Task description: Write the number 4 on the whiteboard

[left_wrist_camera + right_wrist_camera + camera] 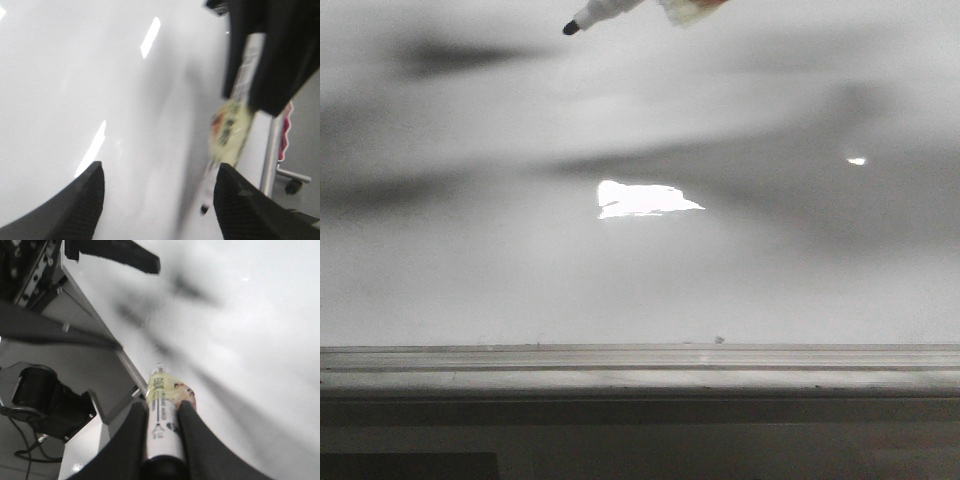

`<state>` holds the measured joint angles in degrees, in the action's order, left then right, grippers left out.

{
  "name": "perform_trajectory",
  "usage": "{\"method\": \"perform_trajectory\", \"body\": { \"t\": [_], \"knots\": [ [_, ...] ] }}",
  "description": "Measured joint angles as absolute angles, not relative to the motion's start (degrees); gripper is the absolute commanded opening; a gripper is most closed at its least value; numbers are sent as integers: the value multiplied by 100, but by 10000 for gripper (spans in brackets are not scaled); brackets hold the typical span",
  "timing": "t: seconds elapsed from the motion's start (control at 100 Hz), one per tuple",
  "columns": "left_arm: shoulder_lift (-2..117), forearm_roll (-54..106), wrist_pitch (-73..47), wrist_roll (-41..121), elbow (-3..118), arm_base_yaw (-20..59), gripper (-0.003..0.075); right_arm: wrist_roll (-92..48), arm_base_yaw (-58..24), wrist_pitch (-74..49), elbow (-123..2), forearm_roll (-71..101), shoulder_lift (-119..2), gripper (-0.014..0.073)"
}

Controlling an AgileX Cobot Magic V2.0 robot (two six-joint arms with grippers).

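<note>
Right gripper (161, 427) clamps marker (603, 12), tip angled at blank whiteboard (520, 270) for 4; left gripper (159, 200) open, empty.

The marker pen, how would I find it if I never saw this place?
Look at the big glossy whiteboard that fills the front view. Near its top edge, just left of the middle, the marker pokes down at a slant, held by the right gripper. It has a white barrel and a black tip, unlike the bright glare patch lower down.

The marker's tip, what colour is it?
Black. The marker tip shows best in the front view, above the whiteboard.
</note>
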<state>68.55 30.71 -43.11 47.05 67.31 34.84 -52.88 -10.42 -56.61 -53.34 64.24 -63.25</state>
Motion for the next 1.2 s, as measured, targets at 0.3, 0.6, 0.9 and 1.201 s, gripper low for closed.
{"method": "perform_trajectory", "body": {
  "t": [0.3, 0.6, 0.9, 1.201],
  "knots": [
    [5564, 4102, -4627, 4747, 6023, 1328, 368, -5437, -1042, -4523, -4664, 6414, -5614, -50],
    [4589, 4483, -4616, 4958, 5357, 702, 368, -6129, -1042, -4201, -4641, 7319, -6062, -49],
    [4516, 4588, -4582, 4970, 5335, 702, 368, -6216, -1042, -3788, -4641, 7380, -6210, -49],
    [4516, 4722, -4506, 4984, 5335, 702, 368, -6238, -1201, -4077, -4641, 7443, -6546, -49]
  ]
}}
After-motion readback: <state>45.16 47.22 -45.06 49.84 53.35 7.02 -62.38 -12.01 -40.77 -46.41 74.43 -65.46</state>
